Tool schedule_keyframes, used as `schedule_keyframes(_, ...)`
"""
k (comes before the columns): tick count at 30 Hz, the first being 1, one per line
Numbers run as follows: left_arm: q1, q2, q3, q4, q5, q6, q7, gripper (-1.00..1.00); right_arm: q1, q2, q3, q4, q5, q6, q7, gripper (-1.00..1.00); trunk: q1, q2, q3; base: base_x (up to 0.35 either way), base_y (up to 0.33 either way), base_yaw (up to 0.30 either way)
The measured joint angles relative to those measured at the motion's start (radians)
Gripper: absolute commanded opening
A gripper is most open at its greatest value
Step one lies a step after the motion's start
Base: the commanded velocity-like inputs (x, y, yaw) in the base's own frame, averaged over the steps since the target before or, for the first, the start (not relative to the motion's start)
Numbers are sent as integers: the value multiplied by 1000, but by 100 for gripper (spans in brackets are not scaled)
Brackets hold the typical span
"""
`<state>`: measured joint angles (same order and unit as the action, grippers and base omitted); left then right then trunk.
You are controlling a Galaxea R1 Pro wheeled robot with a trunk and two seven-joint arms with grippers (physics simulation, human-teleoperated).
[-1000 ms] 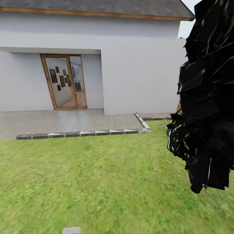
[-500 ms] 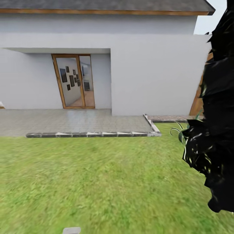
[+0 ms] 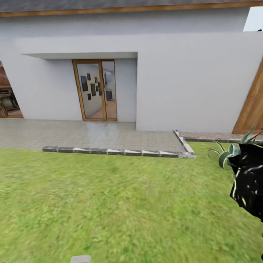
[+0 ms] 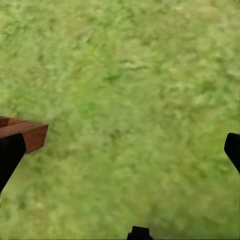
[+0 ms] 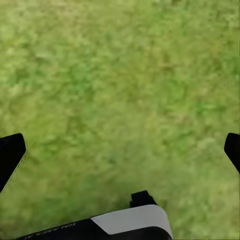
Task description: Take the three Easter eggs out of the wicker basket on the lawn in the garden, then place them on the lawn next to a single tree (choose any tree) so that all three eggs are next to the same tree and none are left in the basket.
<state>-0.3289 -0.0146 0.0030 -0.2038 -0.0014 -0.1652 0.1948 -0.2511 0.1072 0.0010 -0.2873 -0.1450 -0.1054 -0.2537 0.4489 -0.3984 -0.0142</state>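
Head view: the lawn [image 3: 109, 204] runs up to a paved patio [image 3: 91, 136] before a white house [image 3: 190, 80] with a glass door [image 3: 96, 90]; black foliage [image 3: 250, 184] stands at the right edge.

Left wrist view: the left gripper [image 4: 120, 150] is spread wide over grass (a reddish-brown block [image 4: 27, 134] lies beside one finger).

Right wrist view: the right gripper [image 5: 120, 150] is spread wide and holds nothing.

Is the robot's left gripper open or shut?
Open: the left gripper has its dark fingertips far apart at the picture's sides, only lawn between.
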Motion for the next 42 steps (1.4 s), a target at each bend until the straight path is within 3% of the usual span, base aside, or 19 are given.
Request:
schedule_keyframes(15,0,0,0,0,0,0,0,100,1,0,0,0,0,0,0,100,0,1,-17,327,-43,182)
schedule_keyframes(42,0,0,0,0,0,-2,0,100,1,0,0,0,0,-1,0,100,0,1,-21,312,-140,28)
